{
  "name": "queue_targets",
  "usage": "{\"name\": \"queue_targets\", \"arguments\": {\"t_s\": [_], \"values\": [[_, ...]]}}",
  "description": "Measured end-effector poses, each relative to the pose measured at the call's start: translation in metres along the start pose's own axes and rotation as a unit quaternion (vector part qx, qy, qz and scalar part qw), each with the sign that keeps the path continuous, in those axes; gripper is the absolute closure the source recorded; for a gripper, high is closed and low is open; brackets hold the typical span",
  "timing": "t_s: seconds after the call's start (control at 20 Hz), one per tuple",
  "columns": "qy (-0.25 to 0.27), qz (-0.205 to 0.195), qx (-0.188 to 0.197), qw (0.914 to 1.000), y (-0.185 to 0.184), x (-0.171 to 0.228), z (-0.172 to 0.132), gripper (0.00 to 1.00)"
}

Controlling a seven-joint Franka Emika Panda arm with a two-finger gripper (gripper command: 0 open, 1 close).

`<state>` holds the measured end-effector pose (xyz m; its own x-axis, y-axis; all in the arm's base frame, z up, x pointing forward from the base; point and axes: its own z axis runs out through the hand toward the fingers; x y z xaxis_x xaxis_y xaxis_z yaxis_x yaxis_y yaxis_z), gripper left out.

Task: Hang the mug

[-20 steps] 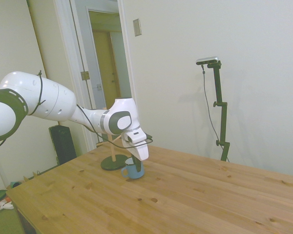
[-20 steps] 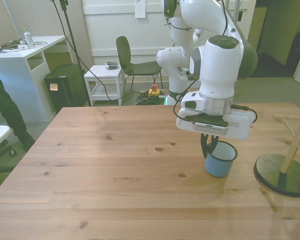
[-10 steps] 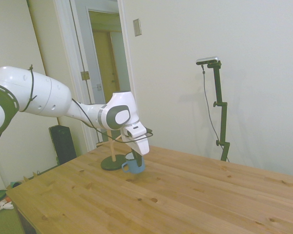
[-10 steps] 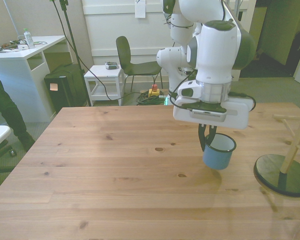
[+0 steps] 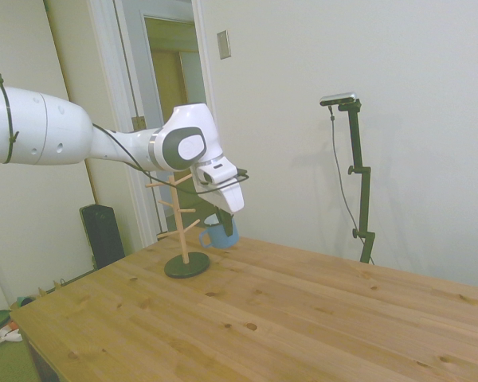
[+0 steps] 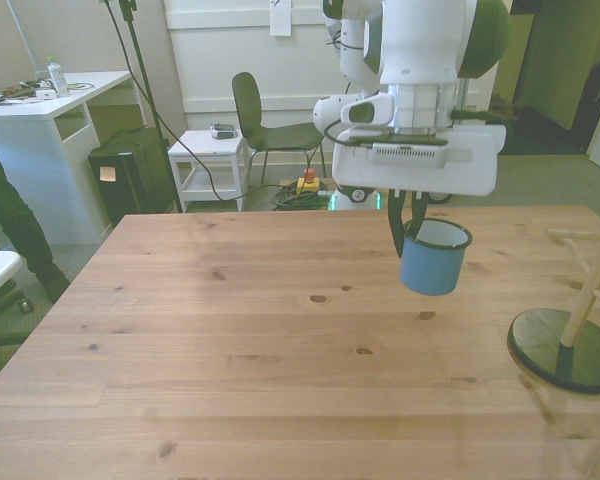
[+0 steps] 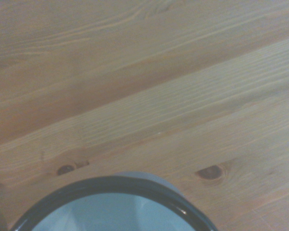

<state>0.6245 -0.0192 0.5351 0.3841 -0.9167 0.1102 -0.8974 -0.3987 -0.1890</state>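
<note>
The mug point(image 6: 434, 260) hangs in the air above the table point(image 6: 230, 340), upright with its mouth up, clear of the wood. In the front view it sits toward the right half of the table; its shadow falls on the boards below it. The fingers point(image 6: 398, 232) are clamped on the rim at the side toward the front view's left, one dark finger down the outer wall and the other seemingly inside, though the inner one is hard to make out. In the side view the mug point(image 5: 218, 233) appears just beside the pegs of the rack point(image 5: 181, 227), a wooden post with side pegs on a dark round base; whether they touch cannot be told from here. In the front view the rack point(image 6: 580, 320) stands at the table's right edge, well apart from the mug. The wrist view shows the dark rim and pale inside of the mug point(image 7: 115, 209) over the wood grain.
</note>
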Motion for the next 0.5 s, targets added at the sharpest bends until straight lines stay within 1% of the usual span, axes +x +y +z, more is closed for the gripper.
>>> {"name": "queue_targets", "arguments": {"t_s": [0.15, 0.5], "values": [[0.005, -0.004, 0.005, 1.0000, -0.006, 0.000, -0.022, 1.00], [0.013, -0.011, 0.014, 0.9998, -0.021, -0.001, -0.056, 1.00]]}}
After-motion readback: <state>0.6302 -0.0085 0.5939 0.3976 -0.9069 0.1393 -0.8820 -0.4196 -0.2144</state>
